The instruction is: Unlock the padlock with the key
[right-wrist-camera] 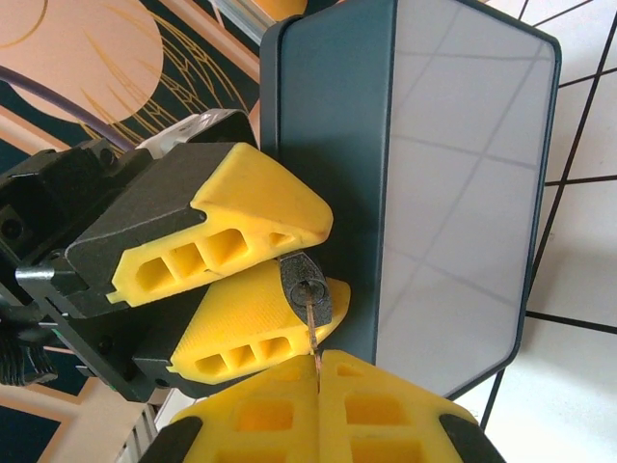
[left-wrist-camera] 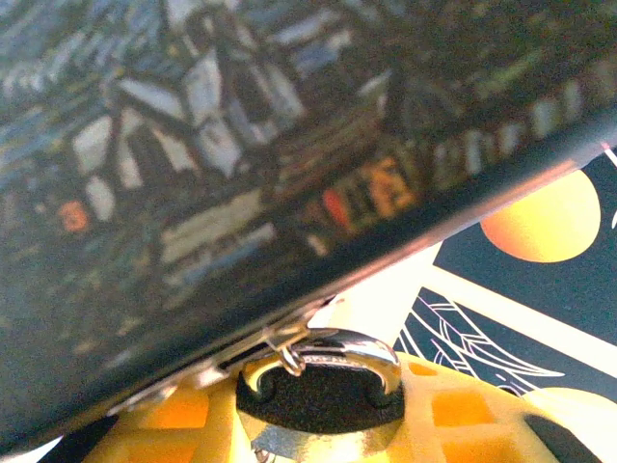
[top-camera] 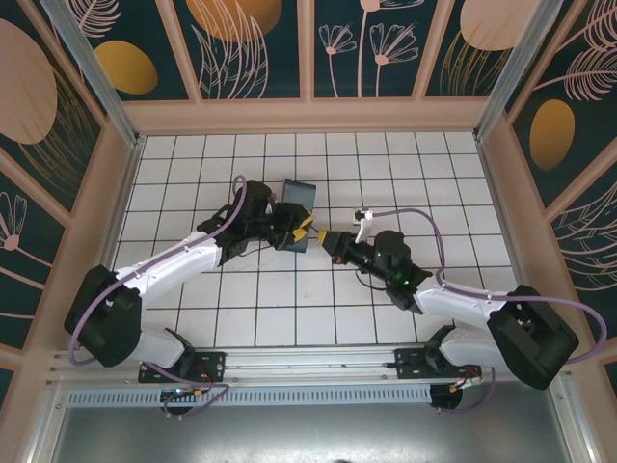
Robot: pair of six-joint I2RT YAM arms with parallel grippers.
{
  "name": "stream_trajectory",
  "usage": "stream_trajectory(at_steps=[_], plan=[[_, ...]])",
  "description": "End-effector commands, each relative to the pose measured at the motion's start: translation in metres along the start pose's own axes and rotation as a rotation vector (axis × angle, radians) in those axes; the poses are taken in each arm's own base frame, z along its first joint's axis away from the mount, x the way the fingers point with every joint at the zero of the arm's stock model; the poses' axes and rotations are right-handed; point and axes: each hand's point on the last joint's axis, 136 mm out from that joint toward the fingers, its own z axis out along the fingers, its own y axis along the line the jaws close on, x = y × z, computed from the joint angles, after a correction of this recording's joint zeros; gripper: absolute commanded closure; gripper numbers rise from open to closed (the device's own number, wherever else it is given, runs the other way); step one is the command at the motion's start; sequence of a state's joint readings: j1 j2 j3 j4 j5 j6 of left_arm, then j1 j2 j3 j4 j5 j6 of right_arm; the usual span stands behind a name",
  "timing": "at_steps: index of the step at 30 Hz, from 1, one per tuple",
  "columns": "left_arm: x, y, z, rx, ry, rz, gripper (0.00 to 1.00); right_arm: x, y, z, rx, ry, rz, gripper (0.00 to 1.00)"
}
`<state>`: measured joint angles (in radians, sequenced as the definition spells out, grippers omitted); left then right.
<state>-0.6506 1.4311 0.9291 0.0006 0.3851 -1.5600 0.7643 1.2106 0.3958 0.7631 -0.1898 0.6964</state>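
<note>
R gripper [right-wrist-camera: 318,362] pinches thin metal key [right-wrist-camera: 311,326] in dark, rounded padlock [right-wrist-camera: 305,280].

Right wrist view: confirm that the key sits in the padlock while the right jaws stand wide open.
Not right. The right gripper has its jaws shut on the key, not wide open. The key does sit in the padlock. The right wrist view shows it.
</note>
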Motion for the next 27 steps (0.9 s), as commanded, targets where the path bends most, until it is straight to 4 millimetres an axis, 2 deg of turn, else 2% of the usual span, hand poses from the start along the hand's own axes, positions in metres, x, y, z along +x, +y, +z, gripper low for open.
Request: stream_trajectory(at_steps=[1,10,14,17,21,24,25,27], plan=[[0.013,-0.021,-0.004,0.077,0.048,0.026,0.79,-0.019,0.045,0.000,-0.144,-0.059,-0.088,1.00],[0.016,-0.024,-0.002,0.078,0.068,0.050,0.79,-0.022,0.051,0.006,-0.157,-0.068,-0.096,1.00],[0.018,-0.023,-0.002,0.063,0.078,0.063,0.80,-0.026,0.069,0.004,-0.242,-0.077,-0.095,1.00],[0.020,-0.023,-0.002,0.059,0.092,0.075,0.80,-0.029,0.069,0.006,-0.235,-0.085,-0.120,1.00],[0.020,-0.011,-0.001,0.014,0.096,0.084,0.81,-0.034,0.077,0.004,-0.260,-0.106,-0.158,1.00],[0.023,-0.021,-0.002,0.052,0.109,0.089,0.81,-0.030,0.089,0.008,-0.306,-0.074,-0.214,1.00],[0.024,-0.018,-0.001,0.044,0.119,0.091,0.81,-0.030,0.092,0.009,-0.310,-0.074,-0.240,1.00],[0.025,-0.018,-0.002,0.043,0.120,0.093,0.81,-0.034,0.088,0.013,-0.270,-0.080,-0.264,1.00]])
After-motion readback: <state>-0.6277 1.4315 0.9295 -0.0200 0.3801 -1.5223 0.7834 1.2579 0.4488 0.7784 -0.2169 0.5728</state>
